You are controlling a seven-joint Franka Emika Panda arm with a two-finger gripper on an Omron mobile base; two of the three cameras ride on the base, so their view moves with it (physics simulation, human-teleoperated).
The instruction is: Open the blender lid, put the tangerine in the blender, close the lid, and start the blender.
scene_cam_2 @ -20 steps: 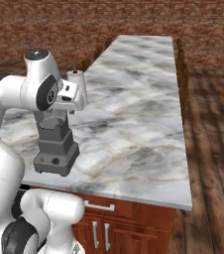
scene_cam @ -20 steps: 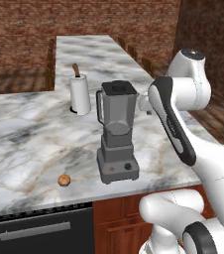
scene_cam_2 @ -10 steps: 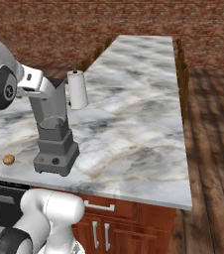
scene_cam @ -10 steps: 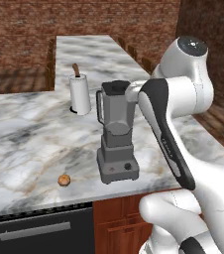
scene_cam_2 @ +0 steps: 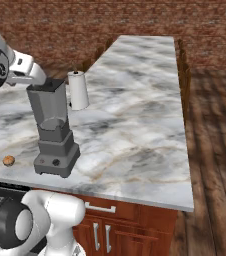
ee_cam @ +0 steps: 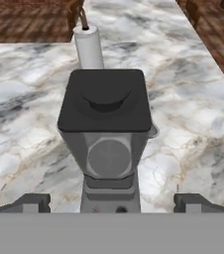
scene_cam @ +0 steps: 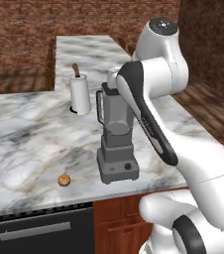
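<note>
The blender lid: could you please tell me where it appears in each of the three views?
Left base view: blender lid on the jar, centre, partly behind the arm.
Right base view: upper left, atop the jar.
Hand view: centre, seen from above.
Shared landmark: the white paper-towel roll just behind the blender.

White Franka Panda arm, rendered. Smooth, glossy white shells are covering the rounded links, which are showing as thick tubular segments in both base views. A dark grey band is running along the edge of the long forearm link, and dark grey discs are capping the joints: one is sitting on top of the upper joint, others are showing at the lower joints beside the bulbous white base segments. The gripper is showing two small dark grey finger tips, blocky and flat-topped, each with a lighter grey inner face. Cables and screws are not showing at this resolution, and markings are showing only faintly.
</note>
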